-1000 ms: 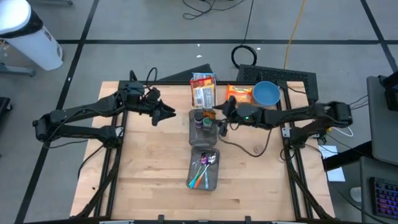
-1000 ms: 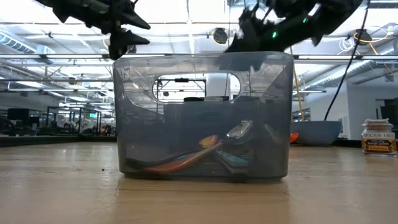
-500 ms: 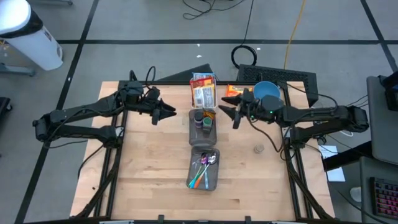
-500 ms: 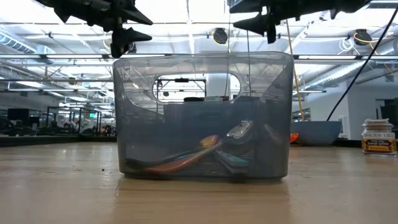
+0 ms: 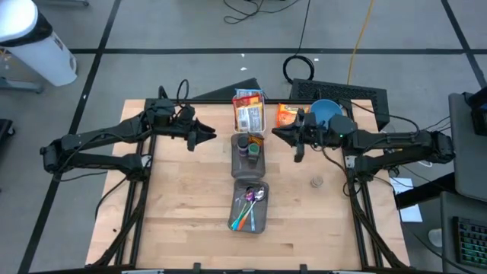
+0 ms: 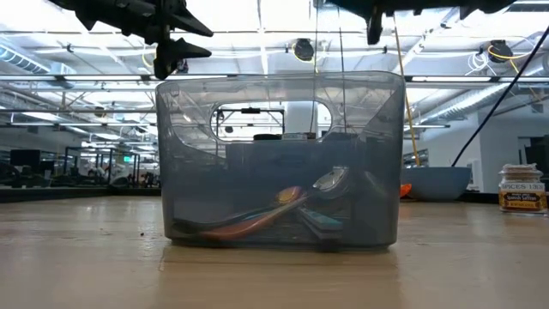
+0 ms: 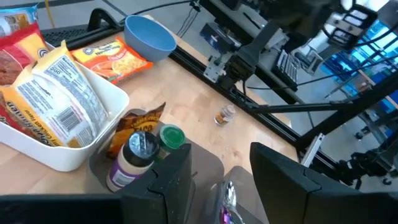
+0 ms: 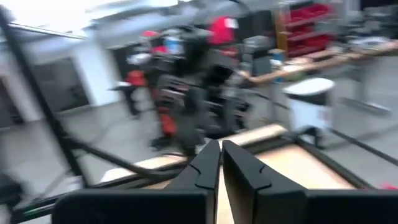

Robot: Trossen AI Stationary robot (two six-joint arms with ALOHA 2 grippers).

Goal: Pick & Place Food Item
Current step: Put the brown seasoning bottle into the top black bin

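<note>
From above, the left gripper (image 5: 205, 138) hung over the wooden table (image 5: 183, 205) just left of the middle bin (image 5: 248, 156), its fingers spread apart and holding nothing. The right gripper (image 5: 293, 138) hung right of that same bin, level with it, fingers drawn together with nothing between them. The middle bin held two small bottles (image 5: 247, 147) and a dark snack packet. Behind it stood a white tray (image 5: 248, 113) of bagged food, and beside that lay an orange food packet (image 5: 289, 114) touching a blue bowl (image 5: 326, 114). A small jar (image 5: 316, 183) stood alone on the table's right side, well apart from both grippers. Nearer the front, a clear bin of spoons (image 5: 250, 206) sat in the middle.

At table height, the spoon bin (image 6: 280, 163) filled the middle of the frame, coloured spoons lying in its bottom. Both arms showed only as dark shapes above it. A spice jar (image 6: 522, 189) stood far right, the bowl (image 6: 439, 183) beside it.

The left wrist camera looked past its parted fingers (image 7: 166, 180) onto the bottles (image 7: 134, 158), the white tray (image 7: 59, 152), the orange packet (image 7: 109, 56), the bowl (image 7: 149, 34) and the small jar (image 7: 225, 116) beyond.

The right wrist camera was smeared; its fingers (image 8: 208, 165) seemed nearly closed on nothing, with only room clutter behind.
</note>
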